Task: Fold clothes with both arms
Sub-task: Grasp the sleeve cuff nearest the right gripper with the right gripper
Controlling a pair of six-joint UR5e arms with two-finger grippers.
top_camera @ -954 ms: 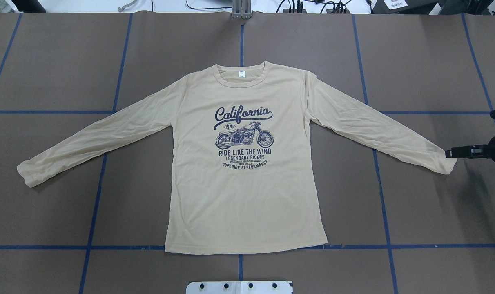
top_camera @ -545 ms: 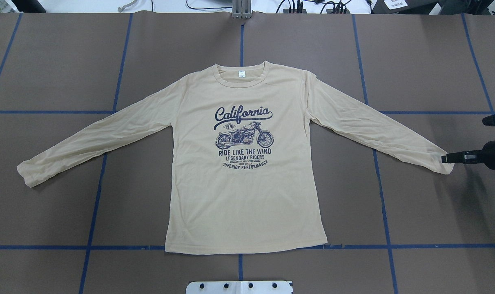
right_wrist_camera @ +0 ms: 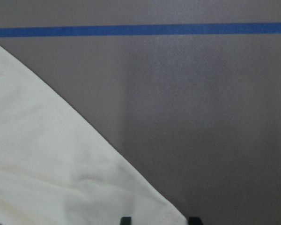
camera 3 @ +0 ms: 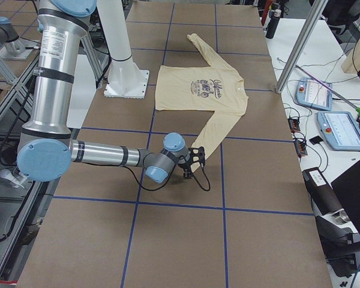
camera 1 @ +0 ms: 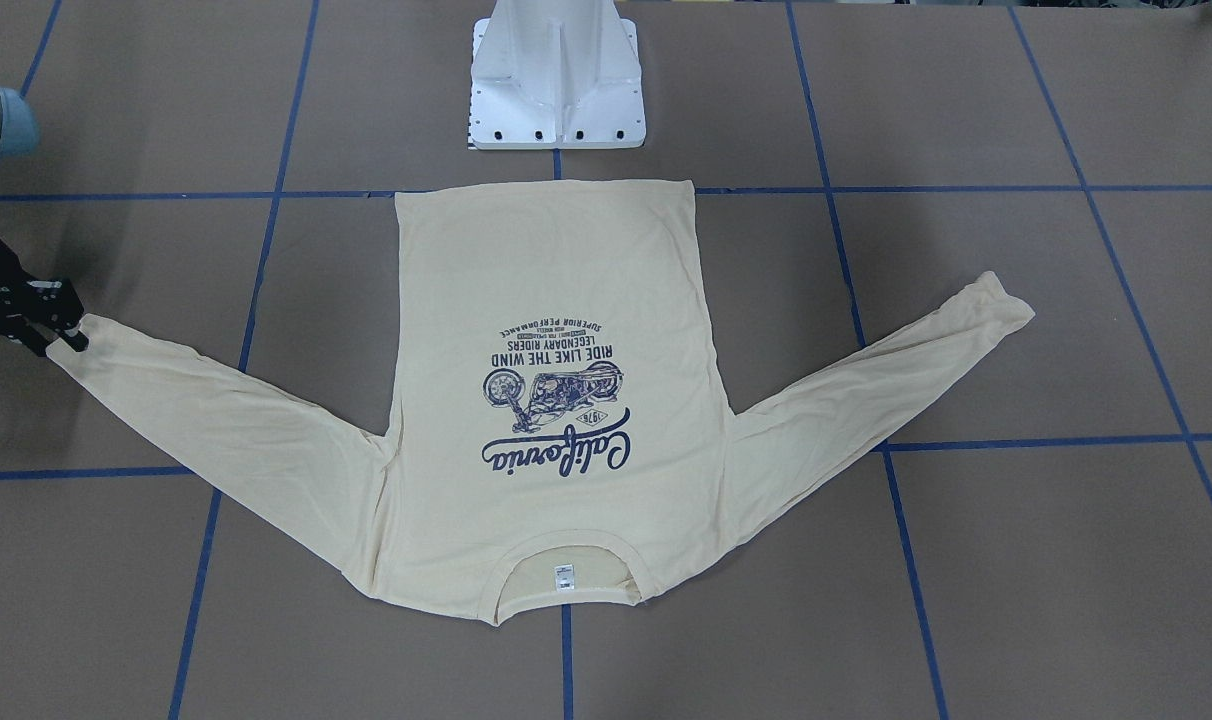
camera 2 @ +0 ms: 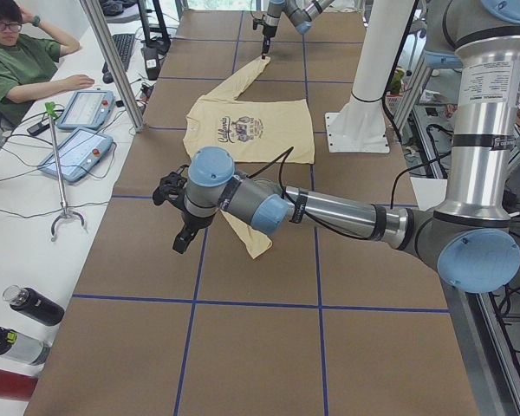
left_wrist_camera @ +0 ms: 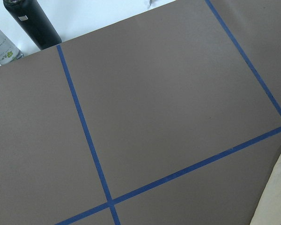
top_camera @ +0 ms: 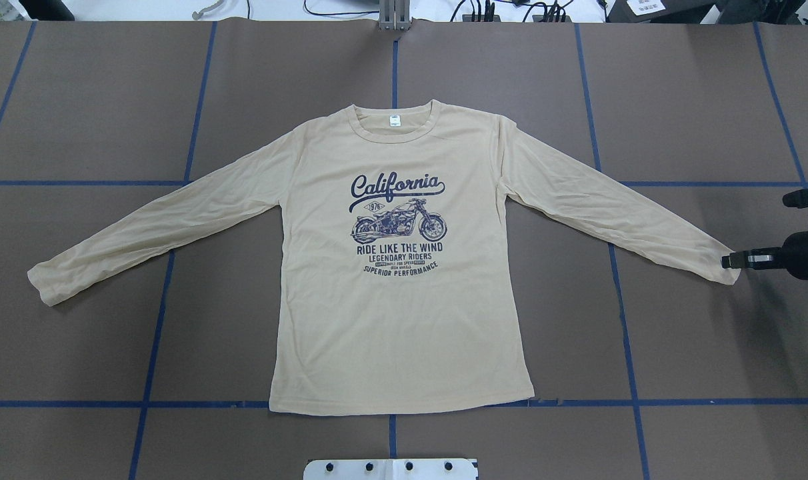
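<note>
Before closing the right gripper (top_camera: pixel 737 259) on anything, look well at the right wrist view: two black fingertips (right_wrist_camera: pixel 126 221) standing apart at the bottom edge, the corner of the right cuff (right_wrist_camera: pixel 145 211) between them, not yet pinched. So: open, and placed around the end of the sleeve.

Shirt (top_camera: pixel 404 320) spread flat in the middle of the table (top_camera: pixel 711 347), print up, neckline on the far side, hem toward the white pedestal base (top_camera: pixel 391 469), both sleeves stretched out and slanting back toward the robot. No fold made yet, to judge from this flat lay.

Left gripper (camera 2: pixel 179 243) shown only in the left side view, hanging above the table beside the left cuff (top_camera: pixel 41 288), apparently without touching cloth; impossible to tell there whether open or closed.

For a good grasp: go down almost to the table, take both layers of the thin knit, and close a little inside the cuff, not on the very corner. Probably wise to bring the left gripper to its own cuff first, then lift both sleeves together and low, without dragging the body out of shape.
</note>
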